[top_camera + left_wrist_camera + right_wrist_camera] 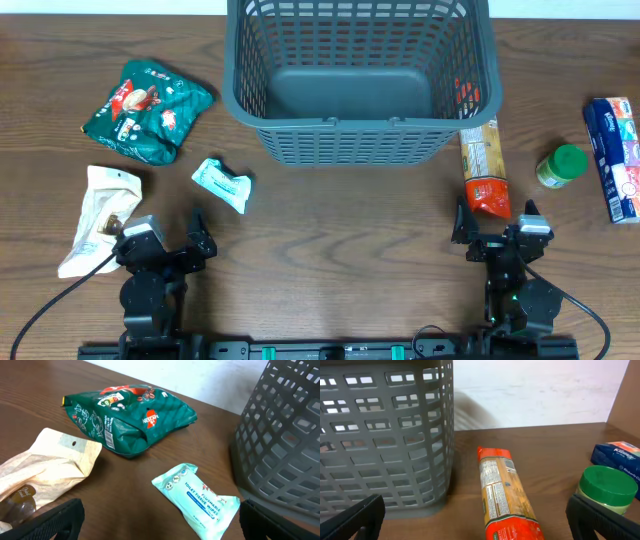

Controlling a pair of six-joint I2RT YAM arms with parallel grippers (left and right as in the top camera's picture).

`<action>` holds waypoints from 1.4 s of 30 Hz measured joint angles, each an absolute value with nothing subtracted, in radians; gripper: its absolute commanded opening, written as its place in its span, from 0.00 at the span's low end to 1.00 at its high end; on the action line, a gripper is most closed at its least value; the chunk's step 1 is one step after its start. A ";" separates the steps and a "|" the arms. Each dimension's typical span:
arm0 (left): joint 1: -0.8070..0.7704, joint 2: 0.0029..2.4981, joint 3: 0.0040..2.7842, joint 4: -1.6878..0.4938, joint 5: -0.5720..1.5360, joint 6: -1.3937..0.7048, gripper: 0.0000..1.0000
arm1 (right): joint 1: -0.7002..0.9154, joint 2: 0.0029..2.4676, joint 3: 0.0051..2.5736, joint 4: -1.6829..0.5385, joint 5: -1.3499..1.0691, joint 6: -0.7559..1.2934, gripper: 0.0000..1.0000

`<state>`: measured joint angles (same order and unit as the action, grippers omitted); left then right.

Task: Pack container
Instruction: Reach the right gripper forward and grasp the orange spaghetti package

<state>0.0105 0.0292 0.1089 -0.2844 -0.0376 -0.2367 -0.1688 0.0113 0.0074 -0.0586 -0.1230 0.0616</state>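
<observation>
The dark grey slotted basket (355, 85) stands at the back middle of the table, empty; it also shows in the left wrist view (280, 440) and the right wrist view (380, 440). My left gripper (168, 243) is open and empty near the front left, with a pale blue wipes pack (197, 500) just ahead of its jaws (160, 525). My right gripper (497, 228) is open and empty at the front right, with an orange-and-red long packet (507, 497) lying ahead between its fingers (475, 520).
A green coffee bag (147, 110) and a cream pouch (98, 215) lie at the left. A green-lidded jar (562, 166) and a blue tissue pack (618, 155) sit at the right. The orange packet (483, 168) lies beside the basket's right front corner.
</observation>
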 measured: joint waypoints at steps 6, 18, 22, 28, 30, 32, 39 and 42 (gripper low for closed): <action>0.010 0.029 0.109 -0.284 -0.038 -0.237 0.99 | -0.169 0.011 0.007 -0.025 -0.139 0.061 0.99; 0.010 0.029 0.109 -0.284 -0.038 -0.237 0.98 | -0.187 0.209 0.157 -0.007 -0.019 0.060 0.99; 0.010 0.031 0.109 -0.285 -0.038 -0.237 0.99 | -0.247 0.464 0.387 -0.012 -0.010 0.059 0.99; 0.010 0.032 0.109 -0.285 -0.038 -0.237 0.99 | -0.316 0.841 0.804 -0.189 -0.058 0.056 0.99; 0.010 0.032 0.109 -0.285 -0.038 -0.237 0.98 | -0.316 0.918 0.914 -0.250 -0.069 0.049 0.99; 0.010 0.032 0.109 -0.285 -0.038 -0.237 0.99 | -0.326 0.981 1.014 -0.307 -0.090 0.044 0.99; 0.010 0.032 0.109 -0.285 -0.038 -0.237 0.98 | -0.357 1.227 1.405 -0.699 -0.177 0.032 0.99; 0.010 0.032 0.109 -0.286 -0.038 -0.237 0.99 | -0.357 1.316 1.518 -0.847 -0.192 -0.004 0.99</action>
<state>0.0105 0.0319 0.1093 -0.2855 -0.0380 -0.2367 -0.3569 1.3163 1.5185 -0.8474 -0.1921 -0.0044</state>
